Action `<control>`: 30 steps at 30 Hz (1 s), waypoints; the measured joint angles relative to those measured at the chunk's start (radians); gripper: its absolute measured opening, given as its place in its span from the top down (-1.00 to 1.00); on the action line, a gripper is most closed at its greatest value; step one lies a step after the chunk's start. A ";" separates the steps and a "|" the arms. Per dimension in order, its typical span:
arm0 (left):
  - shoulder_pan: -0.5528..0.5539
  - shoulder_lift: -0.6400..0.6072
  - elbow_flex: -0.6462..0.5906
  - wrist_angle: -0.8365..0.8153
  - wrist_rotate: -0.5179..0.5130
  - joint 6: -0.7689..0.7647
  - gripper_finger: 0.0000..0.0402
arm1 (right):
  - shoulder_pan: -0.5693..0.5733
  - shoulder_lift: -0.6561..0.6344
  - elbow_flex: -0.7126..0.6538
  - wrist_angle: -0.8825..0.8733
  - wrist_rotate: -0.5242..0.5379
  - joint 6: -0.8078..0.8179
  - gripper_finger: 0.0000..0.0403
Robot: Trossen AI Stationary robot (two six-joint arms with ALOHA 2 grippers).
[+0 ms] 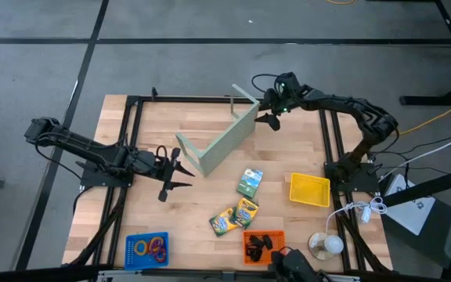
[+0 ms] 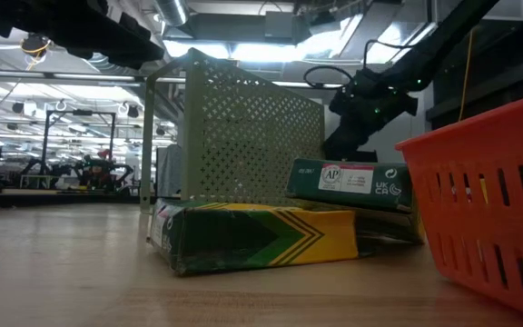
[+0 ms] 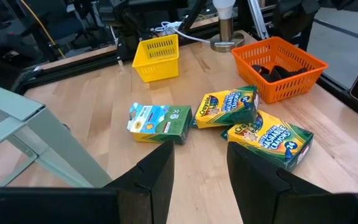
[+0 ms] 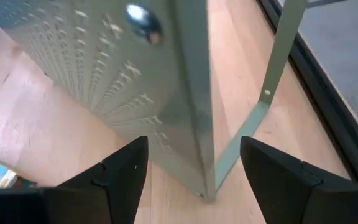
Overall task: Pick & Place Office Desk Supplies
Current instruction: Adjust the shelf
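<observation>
Three crayon boxes lie loose on the wooden surface (image 1: 131, 125): one box (image 1: 250, 181) near the middle, and two more, box two (image 1: 247, 211) and box three (image 1: 225, 222), touching each other just below it. There are three baskets. The yellow basket (image 1: 309, 189) sits right of the boxes, its contents not discernible. The orange basket (image 1: 264, 245) at the near edge holds small black clips (image 1: 258, 244), too clustered to count. The blue basket (image 1: 147, 250) at the near left holds several rings (image 1: 152, 248), orange, yellow and purple, overlapping so the count is unclear. One pale green mesh riser (image 1: 221, 141) lies tipped on its side across the far middle of the surface. A lamp (image 1: 326, 244) stands at the near right corner.

The left tool (image 1: 180, 175) hovers left of the boxes, beside the riser's near end, fingers apart and holding nothing; its wrist view looks over all three boxes. The right tool (image 4: 194, 171) is at the riser's far end, jaws wide open, straddling the riser's edge without clamping it
</observation>
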 joint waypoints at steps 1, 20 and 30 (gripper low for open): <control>0.000 0.000 0.000 0.000 0.000 0.000 0.28 | 0.000 0.003 0.000 0.001 -0.012 -0.001 -0.27; 0.000 0.000 0.000 0.001 0.000 0.002 0.28 | 0.023 0.026 0.000 0.073 -0.162 0.031 -0.26; 0.000 0.000 0.000 0.002 0.003 0.008 0.28 | 0.039 0.026 0.001 0.069 -0.135 0.055 -0.03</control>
